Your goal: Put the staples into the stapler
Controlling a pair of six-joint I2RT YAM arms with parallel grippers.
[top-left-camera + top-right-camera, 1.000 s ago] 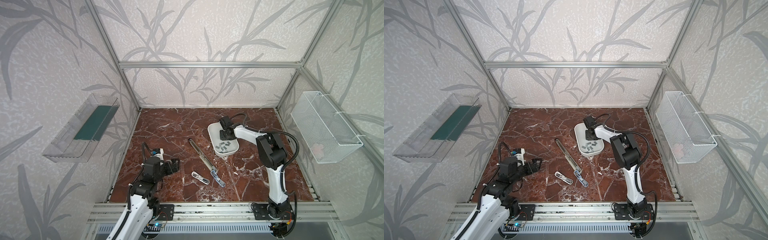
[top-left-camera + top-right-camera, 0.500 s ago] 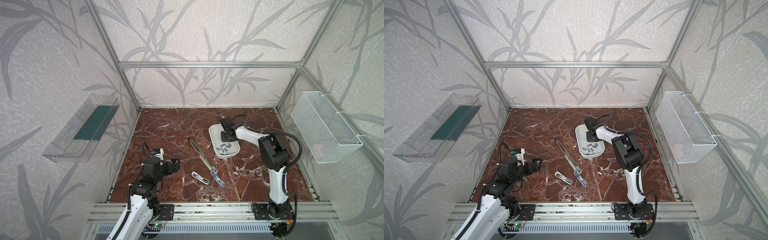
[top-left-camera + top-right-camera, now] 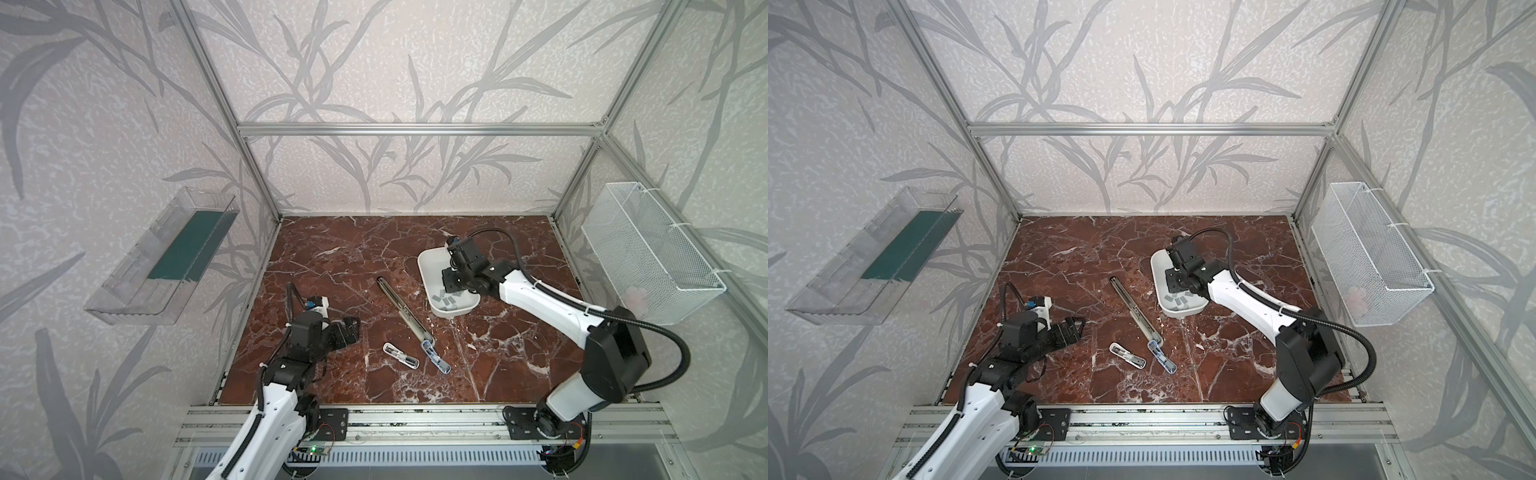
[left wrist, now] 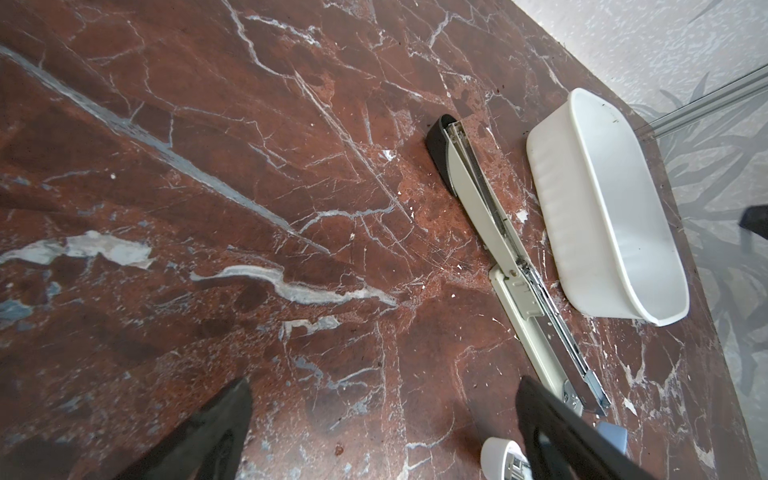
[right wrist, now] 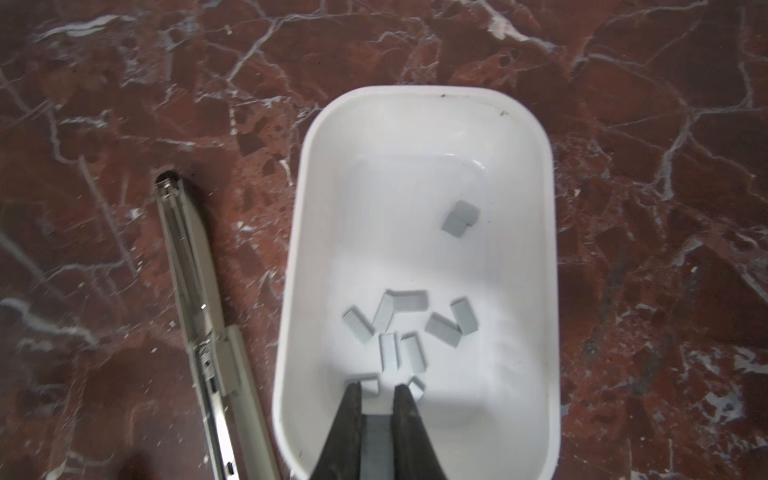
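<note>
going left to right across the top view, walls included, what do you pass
clear wall bin → left gripper → stapler → white tray → wire basket

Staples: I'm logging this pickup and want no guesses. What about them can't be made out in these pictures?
- Held strip: between the right gripper's fingers in the right wrist view; the picture's edge cuts off one end.
- Loose staples: too small to count in both top views; the right arm covers part of the bin.
- Left wrist view: the bin's wall hides every staple.
</note>
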